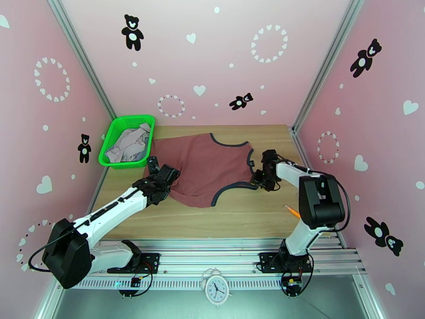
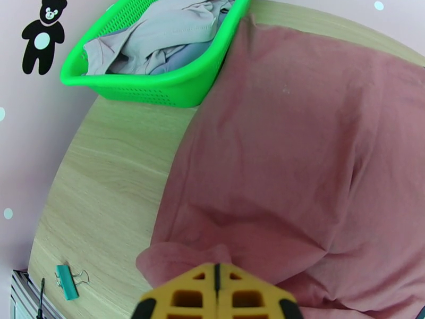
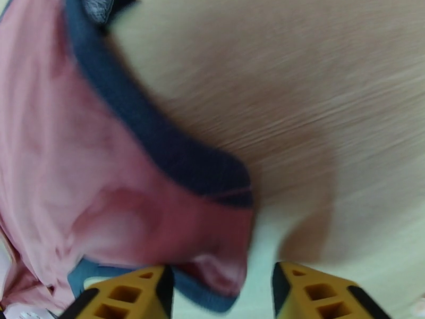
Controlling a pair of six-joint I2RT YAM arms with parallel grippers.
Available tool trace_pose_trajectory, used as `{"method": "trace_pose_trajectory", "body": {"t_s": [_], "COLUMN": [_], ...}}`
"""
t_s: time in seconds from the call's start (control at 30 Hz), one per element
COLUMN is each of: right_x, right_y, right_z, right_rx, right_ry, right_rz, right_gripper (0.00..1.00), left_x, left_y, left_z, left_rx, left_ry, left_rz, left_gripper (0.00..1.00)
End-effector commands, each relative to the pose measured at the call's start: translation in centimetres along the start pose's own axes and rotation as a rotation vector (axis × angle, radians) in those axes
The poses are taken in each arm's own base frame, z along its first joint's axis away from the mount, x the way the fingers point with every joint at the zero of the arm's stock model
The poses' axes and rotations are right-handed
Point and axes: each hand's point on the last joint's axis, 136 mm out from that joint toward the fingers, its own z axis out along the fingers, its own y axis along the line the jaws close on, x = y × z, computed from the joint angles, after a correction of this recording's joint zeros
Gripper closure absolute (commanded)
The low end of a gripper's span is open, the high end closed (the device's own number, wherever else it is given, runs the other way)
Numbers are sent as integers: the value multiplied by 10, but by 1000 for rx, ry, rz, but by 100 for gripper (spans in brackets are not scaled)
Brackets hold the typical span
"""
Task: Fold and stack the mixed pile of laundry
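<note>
The brick-red tank top (image 1: pixel 207 167) with dark trim lies spread out flat on the wooden table. My left gripper (image 1: pixel 173 181) is at its near-left corner. In the left wrist view the yellow fingers (image 2: pixel 215 293) are shut, with a bunched fold of the tank top (image 2: pixel 297 155) drawn up to their tips. My right gripper (image 1: pixel 257 179) is at the right shoulder strap. Its fingers (image 3: pixel 139 293) stand apart around the dark-trimmed strap end (image 3: pixel 212 229), and that view is blurred. The rest of the mixed laundry pile (image 1: pixel 129 143), pale grey-lavender pieces (image 2: pixel 170 38), sits crumpled in the basket.
The green mesh basket (image 1: pixel 114 135) stands at the table's far-left corner, touching the tank top's edge (image 2: pixel 175 91). A teal binder clip (image 2: pixel 67 281) lies near the left front edge. Bare wood (image 1: pixel 239 219) stretches in front of the garment. A small clock (image 1: pixel 216 289) sits between the arm bases.
</note>
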Motion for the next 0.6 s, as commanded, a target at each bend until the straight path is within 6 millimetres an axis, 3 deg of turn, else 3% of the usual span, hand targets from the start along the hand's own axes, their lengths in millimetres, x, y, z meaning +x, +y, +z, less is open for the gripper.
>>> {"method": "trace_pose_trajectory", "body": {"t_s": [0.0, 0.1, 0.23, 0.4, 0.57], "right_x": [12, 4, -23, -60, -64], "right_y": [0, 6, 11, 1, -10], "right_z": [18, 14, -25, -136, -256], "right_rx": [14, -5, -7, 37, 76], "right_ry": [41, 35, -37, -267, -511], "right_rz": [7, -6, -43, -86, -126], "right_gripper": [67, 100, 100, 100, 100], "left_x": [-2, -3, -20, -56, -102], "left_y": [0, -2, -5, -1, 7], "left_z": [0, -1, -8, -32, -76], "left_rx": [5, 11, 18, 21, 86], "left_ry": [-10, -9, -27, -78, -134], "left_rz": [-34, -33, -15, 14, 28], "left_gripper": [100, 100, 100, 100, 100]}}
